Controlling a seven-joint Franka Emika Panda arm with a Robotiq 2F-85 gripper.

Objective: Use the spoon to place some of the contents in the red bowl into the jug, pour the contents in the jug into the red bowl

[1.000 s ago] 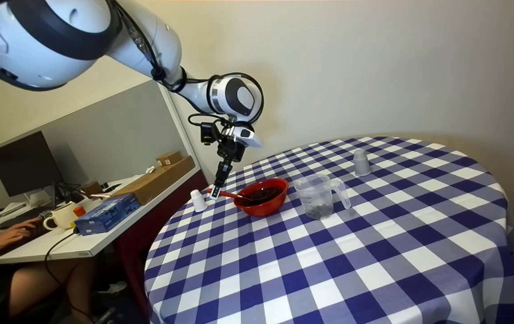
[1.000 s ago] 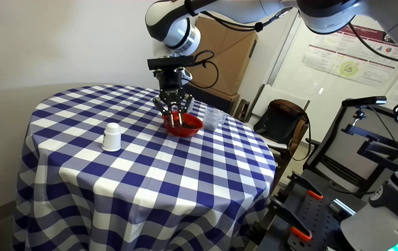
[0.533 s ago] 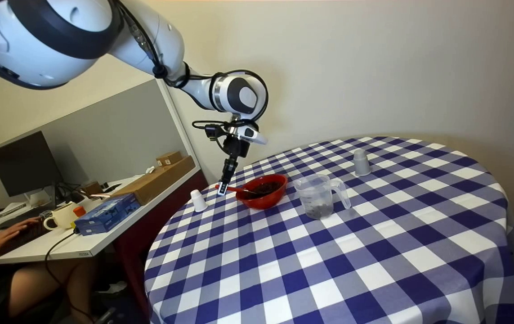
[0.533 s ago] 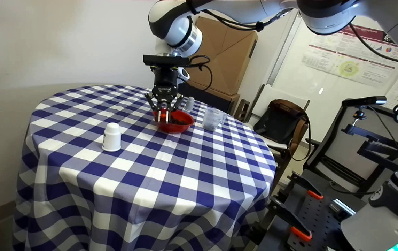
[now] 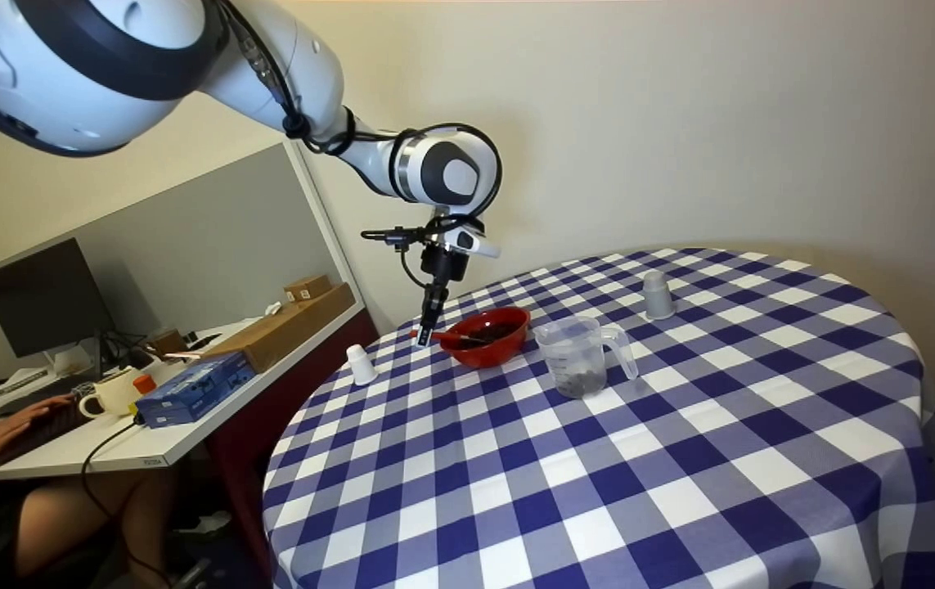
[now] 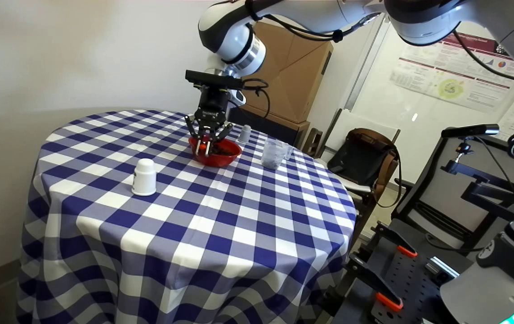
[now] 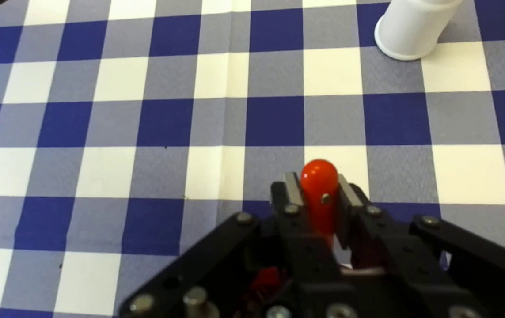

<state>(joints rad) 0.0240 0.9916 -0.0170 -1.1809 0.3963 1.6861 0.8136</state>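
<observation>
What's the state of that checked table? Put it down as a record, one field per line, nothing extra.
Grip: pincer shut on the spoon by its red handle
Spoon's far end: inside the red bowl, at the dark contents
Standing upright: clear jug, apart from the red bowl
Jug's contents: cannot tell for sure
Also on the cloth: two pale containers

Wrist view close, table (image 7: 211, 172) shared, bowl (image 5: 487, 357) perhaps
</observation>
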